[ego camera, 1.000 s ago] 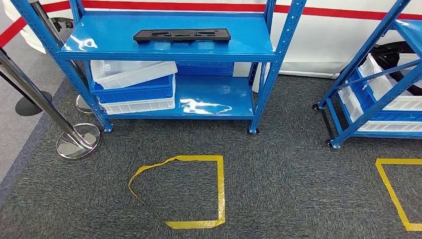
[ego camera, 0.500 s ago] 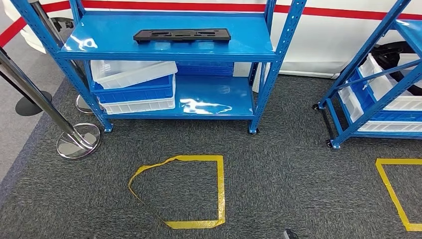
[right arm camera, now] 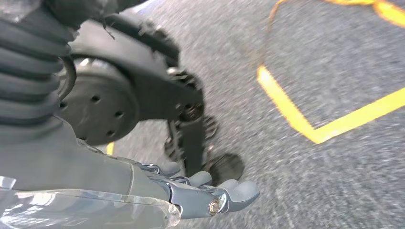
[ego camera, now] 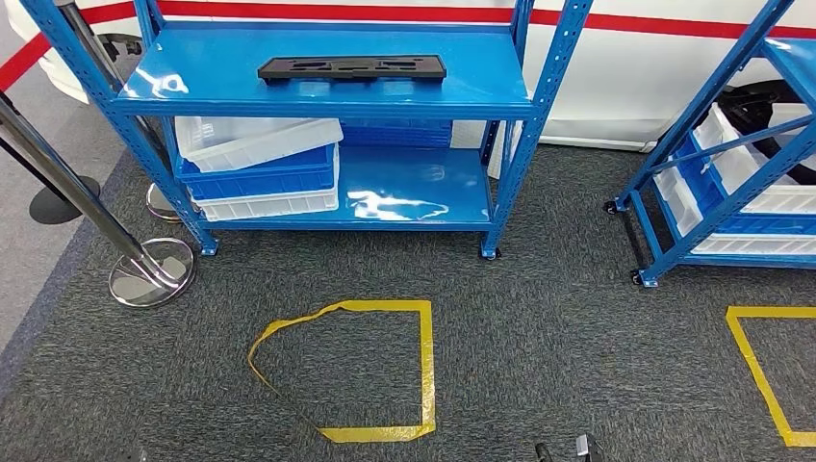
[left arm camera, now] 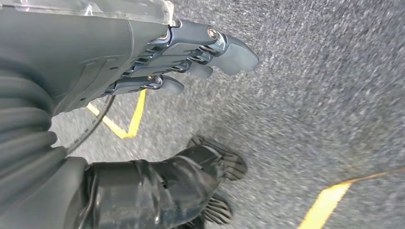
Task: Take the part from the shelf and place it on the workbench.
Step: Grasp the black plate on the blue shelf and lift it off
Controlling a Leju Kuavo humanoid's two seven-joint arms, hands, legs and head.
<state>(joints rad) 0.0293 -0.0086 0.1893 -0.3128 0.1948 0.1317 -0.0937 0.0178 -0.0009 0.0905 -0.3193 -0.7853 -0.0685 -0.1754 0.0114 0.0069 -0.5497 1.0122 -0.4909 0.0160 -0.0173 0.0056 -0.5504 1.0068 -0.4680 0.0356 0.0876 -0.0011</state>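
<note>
The part [ego camera: 352, 67] is a flat black plate with cut-outs, lying on the top board of the blue shelf [ego camera: 327, 98] straight ahead. My left hand [left arm camera: 191, 62] hangs over the grey carpet with its fingers stretched out and nothing in them. My right hand [right arm camera: 210, 193] also hangs low over the carpet, fingers straight and holding nothing. A small dark tip [ego camera: 577, 449] at the bottom edge of the head view, on the right, looks like part of my right hand. Both hands are far from the part.
White and blue bins [ego camera: 260, 168] are stacked on the lower board. Chrome barrier posts [ego camera: 152, 272] stand at the left. A second blue rack [ego camera: 731, 183] with bins stands at the right. Yellow tape squares [ego camera: 423, 366] [ego camera: 760, 375] mark the carpet.
A dark tip has come up into the bottom edge of the head view on the right. The shelf, the part and the floor marks have not shifted.
</note>
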